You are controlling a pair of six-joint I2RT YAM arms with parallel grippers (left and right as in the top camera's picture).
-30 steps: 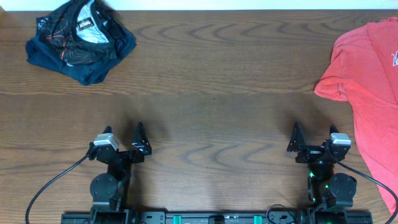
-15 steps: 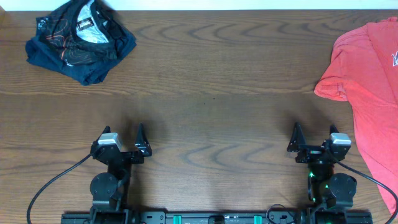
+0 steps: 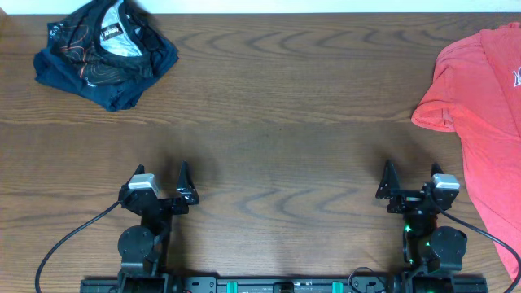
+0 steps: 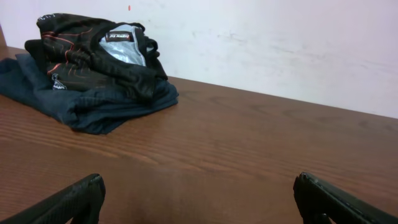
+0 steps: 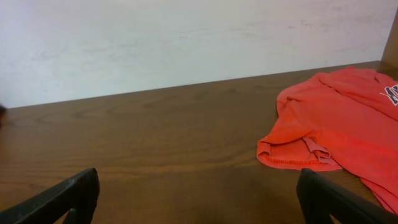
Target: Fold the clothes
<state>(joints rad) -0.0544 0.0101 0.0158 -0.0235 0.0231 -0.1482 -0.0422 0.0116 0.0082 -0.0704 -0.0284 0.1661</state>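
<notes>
Overhead view: over the last second nothing of consequence has changed. The left tool (image 3: 161,181) has shifted very slightly at its near-left station. The right tool (image 3: 412,183) has not moved, and no garment has been disturbed. Both tools stand with jaws spread wide and hold nothing. In my judgement the fold has not yet begun, and the first reach is still to be made.

The jersey (image 3: 104,42) lies crumpled at the far left corner of the tabletop (image 3: 277,122), heaped on a navy garment (image 3: 122,88), with its pale inside showing at the collar. It is well apart from both tools, and closer to the left one.

Edges: the heap sits close to the far edge and the left edge, with the wall (image 4: 280,43) just behind it. Any pull should therefore run toward the near centre. A coral-red T-shirt (image 3: 484,106) covers the right side and runs out of view at the right edge.

Open room: the broad centre of the tabletop between the two garment piles is bare wood. It appears adequate for spreading the jersey flat, provided it is lifted clear of the navy garment.
</notes>
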